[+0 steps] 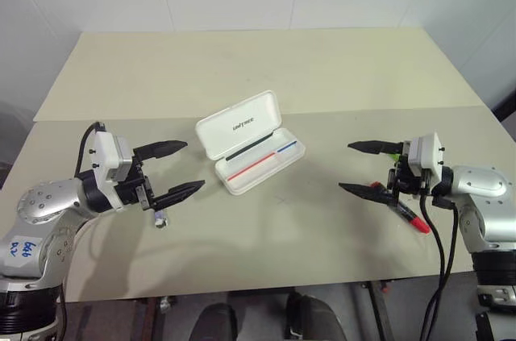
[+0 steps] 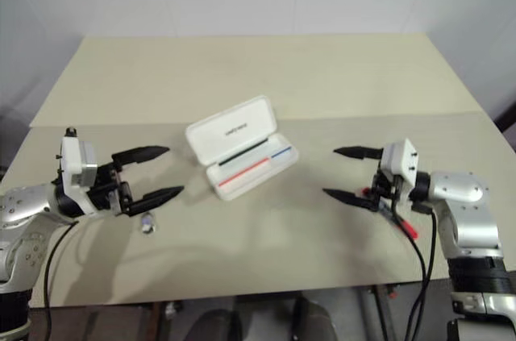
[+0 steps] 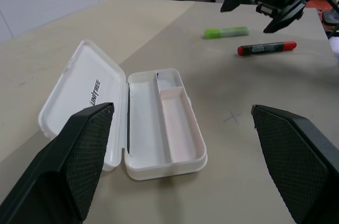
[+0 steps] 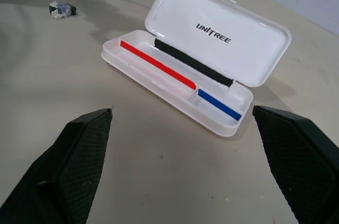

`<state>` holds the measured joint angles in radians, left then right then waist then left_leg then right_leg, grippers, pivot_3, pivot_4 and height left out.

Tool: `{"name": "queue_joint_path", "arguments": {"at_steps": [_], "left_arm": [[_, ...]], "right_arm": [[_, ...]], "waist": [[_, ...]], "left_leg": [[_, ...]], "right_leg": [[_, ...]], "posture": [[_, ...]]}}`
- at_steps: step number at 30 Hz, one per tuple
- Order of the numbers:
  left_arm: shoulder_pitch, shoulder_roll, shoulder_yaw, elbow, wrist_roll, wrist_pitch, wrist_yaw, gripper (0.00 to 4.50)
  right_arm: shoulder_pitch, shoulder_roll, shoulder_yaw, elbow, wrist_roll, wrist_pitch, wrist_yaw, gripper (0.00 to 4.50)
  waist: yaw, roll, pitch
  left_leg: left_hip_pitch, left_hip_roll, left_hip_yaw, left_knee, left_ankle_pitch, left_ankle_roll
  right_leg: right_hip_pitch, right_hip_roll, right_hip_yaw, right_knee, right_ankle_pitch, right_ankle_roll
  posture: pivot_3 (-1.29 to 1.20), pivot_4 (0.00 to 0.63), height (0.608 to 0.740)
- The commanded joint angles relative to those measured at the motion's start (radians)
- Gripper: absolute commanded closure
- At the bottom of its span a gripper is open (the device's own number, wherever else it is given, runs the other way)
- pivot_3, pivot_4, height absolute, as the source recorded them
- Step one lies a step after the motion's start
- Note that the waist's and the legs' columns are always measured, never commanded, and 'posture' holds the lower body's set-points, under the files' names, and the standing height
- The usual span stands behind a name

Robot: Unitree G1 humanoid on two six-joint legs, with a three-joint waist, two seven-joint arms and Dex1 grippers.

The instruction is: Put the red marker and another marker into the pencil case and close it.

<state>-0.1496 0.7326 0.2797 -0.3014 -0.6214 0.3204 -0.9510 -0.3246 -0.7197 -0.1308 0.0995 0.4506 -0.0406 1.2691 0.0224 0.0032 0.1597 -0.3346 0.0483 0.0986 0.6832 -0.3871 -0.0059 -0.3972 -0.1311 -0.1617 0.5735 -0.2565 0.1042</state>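
Note:
The white pencil case point(image 1: 260, 165) lies open at the middle of the table, its lid point(image 1: 239, 123) tilted back, with red and blue stripes inside and no marker in it. The red marker point(image 1: 413, 218) lies on the table at the right, partly under my right gripper point(image 1: 345, 166). The lime-green marker point(image 3: 226, 32) lies just beyond it. My right gripper hovers open above them, pointing toward the case. Left of the case my left gripper point(image 1: 194, 165) also hangs open and points at it. Neither gripper holds anything.
A small grey, blue-tipped piece point(image 1: 160, 218) lies on the table under my left gripper. A second table point(image 1: 258, 67) butts on behind the case. The near table's front edge point(image 1: 258, 286) runs close below both arms.

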Motion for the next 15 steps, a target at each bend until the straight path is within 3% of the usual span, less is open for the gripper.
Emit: {"name": "queue_joint_path", "arguments": {"at_steps": [1, 12, 15], "left_arm": [[-0.027, 0.006, 0.004, -0.019, -0.009, -0.001, 0.001, 0.04], [0.007, 0.048, 0.033, -0.038, -0.015, 0.025, -0.013, 0.04], [-0.004, 0.028, -0.016, -0.049, -0.006, 0.044, 0.010, 0.61]], "right_arm": [[0.017, 0.013, -0.031, -0.067, 0.028, 0.002, -0.036, 0.00], [-0.007, 0.077, 0.035, -0.063, 0.024, 0.029, -0.031, 0.00], [-0.015, 0.054, 0.033, -0.095, 0.059, 0.060, 0.010, 0.00]], "waist": [[-0.001, 0.000, 0.000], [-0.003, -0.001, 0.000], [0.001, -0.001, 0.000]], "left_leg": [[0.000, 0.000, 0.000, 0.000, 0.000, 0.000], [0.001, 0.000, 0.000, 0.000, 0.000, -0.001], [0.001, 0.001, -0.001, 0.000, 0.000, -0.001]], "right_leg": [[0.000, 0.000, 0.000, 0.000, 0.000, 0.000], [0.000, 0.000, 0.001, 0.001, 0.000, 0.000], [0.000, 0.001, 0.000, 0.001, 0.000, 0.000]], "posture": [[0.00, 0.150, 0.740], [0.00, 0.150, 0.740], [0.00, 0.150, 0.740]]}}
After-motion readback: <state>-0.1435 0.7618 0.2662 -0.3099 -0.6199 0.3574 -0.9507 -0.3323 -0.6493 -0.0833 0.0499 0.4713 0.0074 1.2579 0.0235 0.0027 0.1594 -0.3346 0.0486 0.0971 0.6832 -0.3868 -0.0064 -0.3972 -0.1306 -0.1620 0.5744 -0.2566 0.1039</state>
